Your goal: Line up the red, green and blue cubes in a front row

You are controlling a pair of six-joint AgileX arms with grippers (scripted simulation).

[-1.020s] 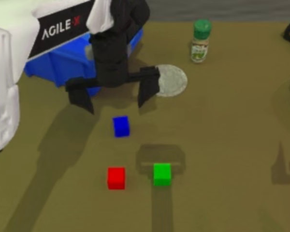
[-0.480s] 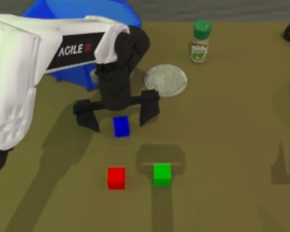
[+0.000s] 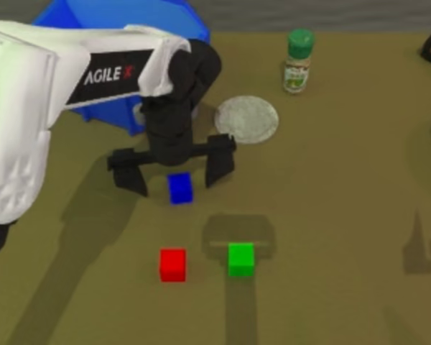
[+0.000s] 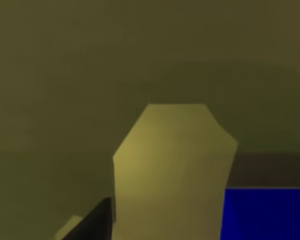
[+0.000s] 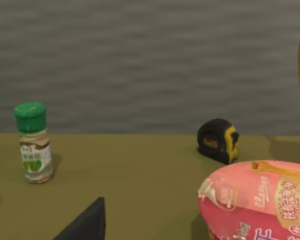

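olive-brown table (image 3: 330, 215) runs out flat under a grey back wall, and i am working over its left half. my left fingers (image 3: 174, 169) hang spread wide, one dark tip on each side, and the small deep blue cube (image 3: 179, 188) sits in the gap between them, a little toward the front edge and close to centred. it is not pinched; in my left wrist view the blue cube shows only as a block at one edge of the frame, with one finger (image 4: 92, 222) beside it. a cube has no long axis, and its faces look roughly square to my span, so i judge the coming move needs only the fingers to close on it. my left arm is plainly the nearer; my right arm is parked off the right side, and i cannot tell how its fingers stand.

counting: three cubes. the small bright red cube (image 3: 173, 264) and small bright green cube (image 3: 241, 259) lie near each other in the front row, apart, with the blue one well behind them. one large blue plastic bin (image 3: 122, 32), one flat grey disc (image 3: 247, 118), one green-capped spice jar (image 3: 297, 61), one black and yellow tape measure (image 5: 218, 140), one pink noodle cup (image 5: 260, 200).
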